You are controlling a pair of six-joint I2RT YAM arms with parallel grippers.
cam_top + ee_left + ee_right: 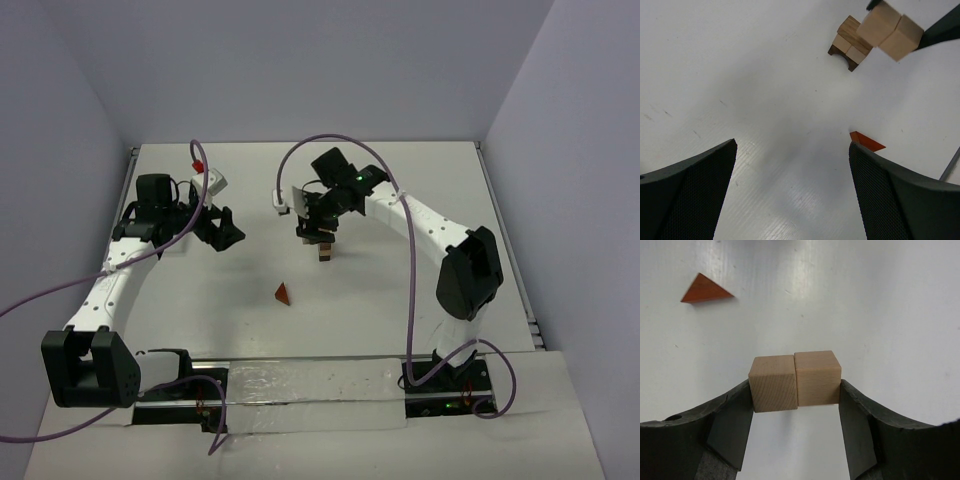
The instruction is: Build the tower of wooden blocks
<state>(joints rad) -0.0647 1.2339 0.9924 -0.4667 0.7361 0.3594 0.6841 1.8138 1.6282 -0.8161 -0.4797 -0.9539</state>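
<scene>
My right gripper point(324, 234) is shut on two light tan cubes point(795, 380) held side by side between its fingers point(730, 415). In the left wrist view these cubes point(892, 30) hang in the air just up and right of the low tower point(850, 44), which has a dark brown arched base with tan blocks on it. The tower point(325, 254) stands at mid-table, just below the right gripper. A reddish-brown triangular wedge point(283, 292) lies flat in front of it, also in the right wrist view point(705, 289). My left gripper point(225, 228) is open and empty over bare table point(790, 125).
A white connector with a red tip point(200, 165) sits at the back left, near the left arm. Purple cables point(330, 140) arc over the back of the table. A clear plastic strip point(300, 385) runs along the near edge between the arm bases.
</scene>
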